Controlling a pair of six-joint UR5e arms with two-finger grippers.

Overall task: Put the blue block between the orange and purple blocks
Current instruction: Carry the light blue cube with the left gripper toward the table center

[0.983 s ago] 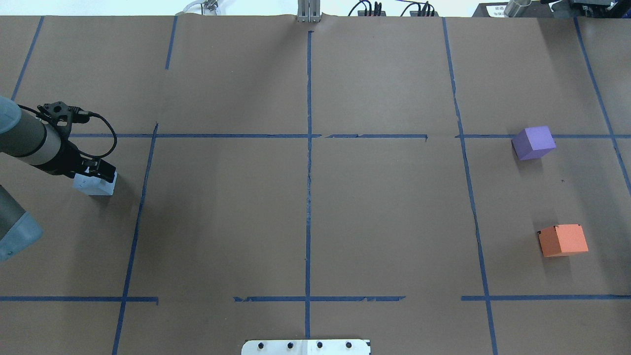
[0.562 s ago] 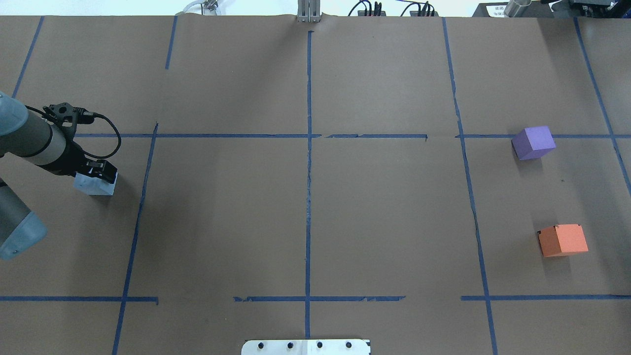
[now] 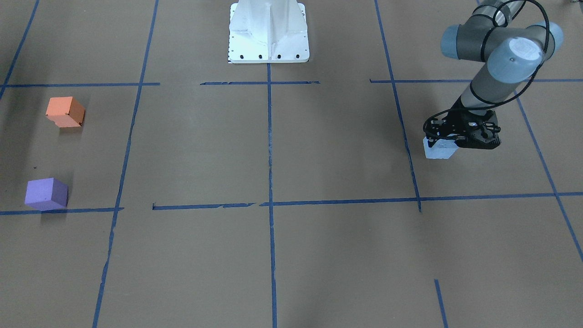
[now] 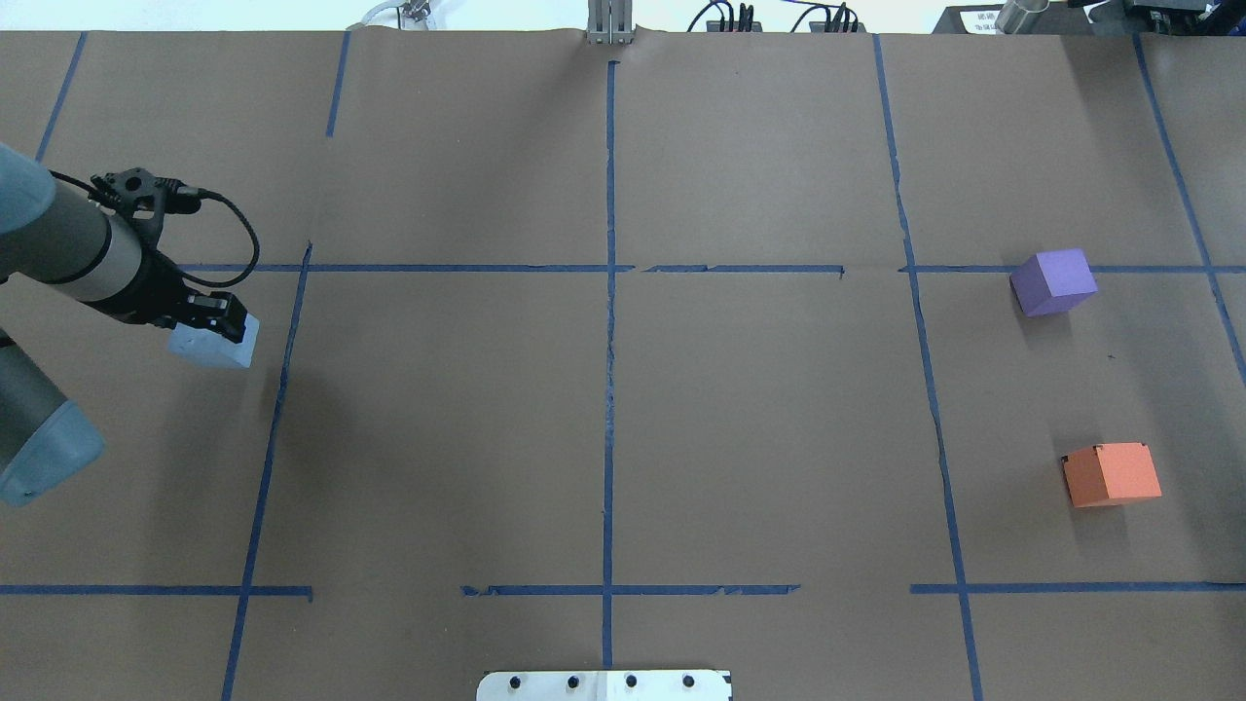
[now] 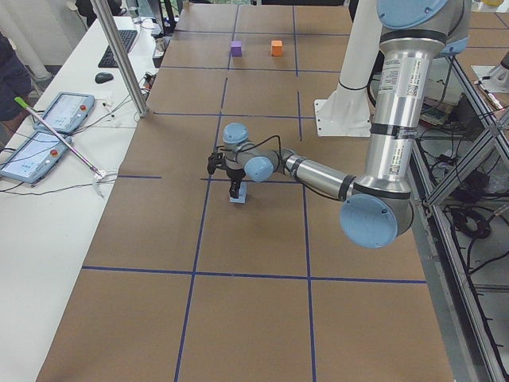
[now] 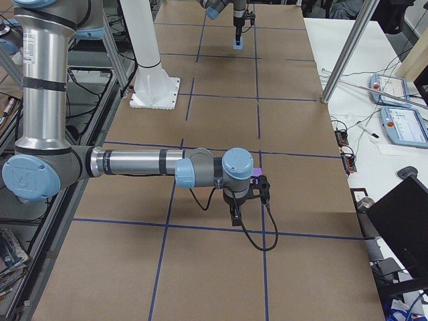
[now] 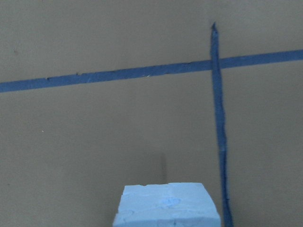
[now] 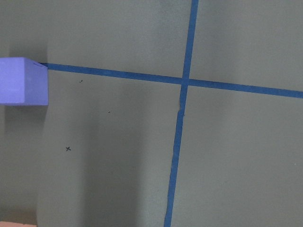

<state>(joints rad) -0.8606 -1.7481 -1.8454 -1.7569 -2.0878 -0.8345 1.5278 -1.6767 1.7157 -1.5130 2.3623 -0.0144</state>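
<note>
My left gripper (image 4: 216,326) is shut on the pale blue block (image 4: 216,349) at the table's far left, holding it just above the brown paper. The block fills the bottom of the left wrist view (image 7: 166,205) and shows in the front view (image 3: 438,150). The purple block (image 4: 1054,282) and the orange block (image 4: 1112,474) sit far off on the right side, with a gap between them. My right gripper (image 6: 235,217) hangs near the purple block (image 8: 21,81). It shows only in the exterior right view, so I cannot tell whether it is open or shut.
Blue tape lines (image 4: 610,321) divide the brown paper into squares. The white robot base plate (image 3: 268,32) sits at the middle of the robot's edge. A side bench with tablets (image 5: 48,127) and a metal pole (image 5: 119,56) lies beyond the table's far edge.
My left gripper has moved right and slightly away from the robot with the blue block in it. The purple and orange blocks have not moved.
</note>
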